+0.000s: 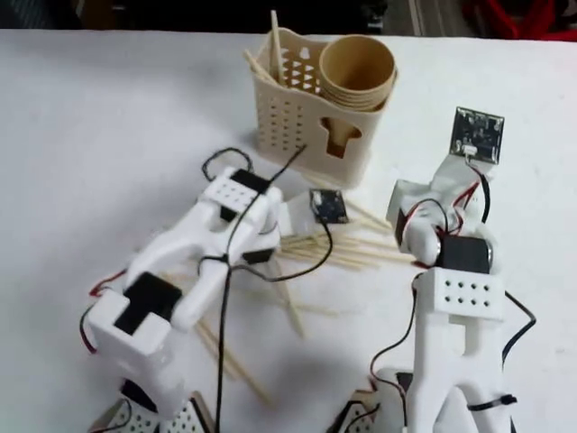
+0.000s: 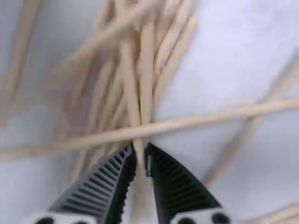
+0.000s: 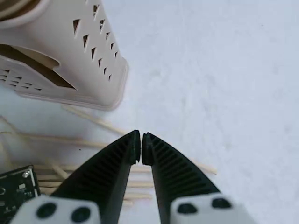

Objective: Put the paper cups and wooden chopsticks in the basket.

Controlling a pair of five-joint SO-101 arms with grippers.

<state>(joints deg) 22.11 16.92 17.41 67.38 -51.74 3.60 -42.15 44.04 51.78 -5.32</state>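
Found a white counter (image 1: 108, 117) spread beneath everything. Saw two white arms side by side on it: the left arm (image 1: 189, 262) bent low over a scatter of sticks, the right arm (image 1: 455, 298) raised near the basket, on the robot's right.

Noted a cream basket (image 1: 297, 135) with perforated walls, upright at the far middle of the counter. Met its lower corner again in the right wrist view (image 3: 70, 60), resting flat on the white surface.

Counted a nested stack of paper cups (image 1: 358, 68) already inside the basket's right-hand compartment, rims just above the wall. Spotted a few sticks (image 1: 274, 41) leaning in the other compartment, tips well above the rim.

Found the rest of the wooden chopsticks (image 1: 361, 253) loose on the counter between the two arms, near the basket's foot, crossed over one another, with several more strewn beside the left arm's base. Saw the same pile close up in the left wrist view (image 2: 140, 84).

Caught the left gripper (image 2: 141, 158) pressed down into that pile, its ribbed black fingers (image 2: 112, 182) clamped nearly together on a stick running between them, under another lying crosswise at the tips.

Found the right gripper (image 3: 141, 147) above bare counter just beside the basket, fingers (image 3: 173, 177) clenched tip to tip on nothing, a few sticks beneath.
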